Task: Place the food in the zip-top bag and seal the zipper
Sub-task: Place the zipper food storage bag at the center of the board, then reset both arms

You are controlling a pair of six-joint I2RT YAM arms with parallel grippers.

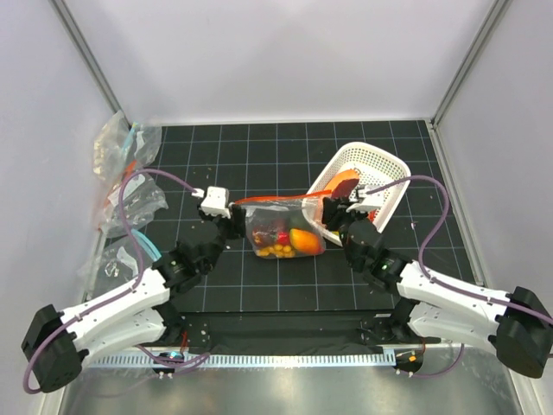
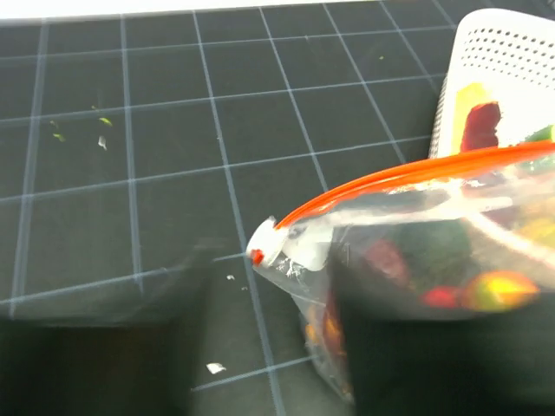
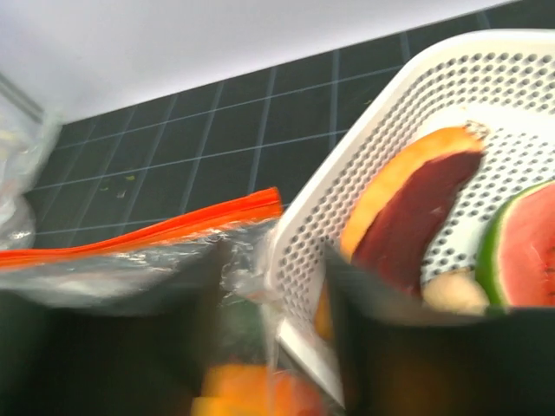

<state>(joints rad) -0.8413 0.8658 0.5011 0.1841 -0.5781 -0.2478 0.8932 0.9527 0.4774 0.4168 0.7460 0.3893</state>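
Note:
The zip-top bag point(image 1: 285, 226) lies at the table's middle with toy food point(image 1: 289, 238) inside: red, orange and yellow pieces. Its red-orange zipper point(image 1: 276, 201) runs along the far edge. In the left wrist view the white slider point(image 2: 267, 241) sits at the zipper's point(image 2: 408, 176) left end. My left gripper point(image 1: 232, 220) is open, its fingers astride that bag corner point(image 2: 269, 295). My right gripper point(image 1: 333, 214) is open at the bag's right edge point(image 3: 273, 286), beside the zipper's right end point(image 3: 147, 234) and the basket's corner.
A white lattice basket point(image 1: 373, 164) stands right behind the bag's right end and holds more toy food, among it a watermelon slice point(image 3: 529, 247) and a dark red slice point(image 3: 416, 208). Clear bags point(image 1: 121, 190) are piled at the far left.

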